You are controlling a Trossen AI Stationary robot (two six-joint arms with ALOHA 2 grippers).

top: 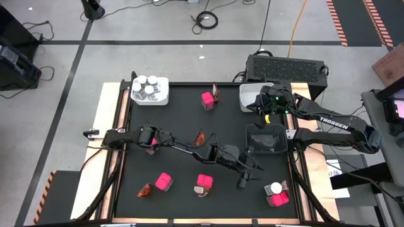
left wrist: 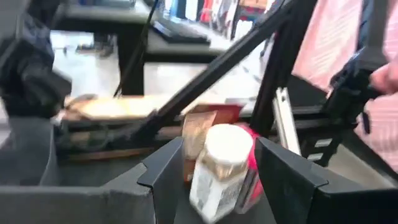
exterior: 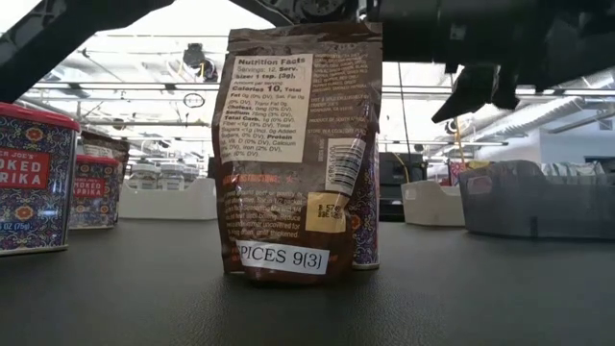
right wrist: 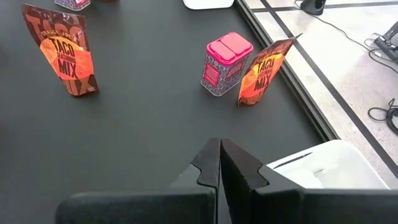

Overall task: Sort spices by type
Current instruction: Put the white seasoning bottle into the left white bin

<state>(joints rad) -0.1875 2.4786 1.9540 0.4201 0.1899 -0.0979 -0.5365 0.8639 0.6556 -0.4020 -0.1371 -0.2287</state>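
Observation:
My left gripper [top: 246, 176] [left wrist: 217, 149] is open over the near right part of the table. A white-capped jar [left wrist: 217, 168] [top: 274, 188] stands ahead of it, between the fingers' lines in the left wrist view, apart from them in the high view. A pink box [top: 278, 199] and a sachet [top: 285, 185] stand right beside that jar. My right gripper [right wrist: 219, 152] [top: 262, 106] is shut and empty by the far right white bin [top: 248, 96]. Other pink boxes [top: 164, 181], [top: 207, 99] and sachets [top: 201, 137], [exterior: 298, 154] stand scattered on the mat.
A white bin [top: 149, 90] at the far left holds several jars. A dark bin [top: 265, 140] sits right of centre, just beyond my left gripper. My left arm [top: 177, 146] stretches across the table's middle, over a pink box [top: 153, 144]. A person [left wrist: 385, 81] shows beyond the table.

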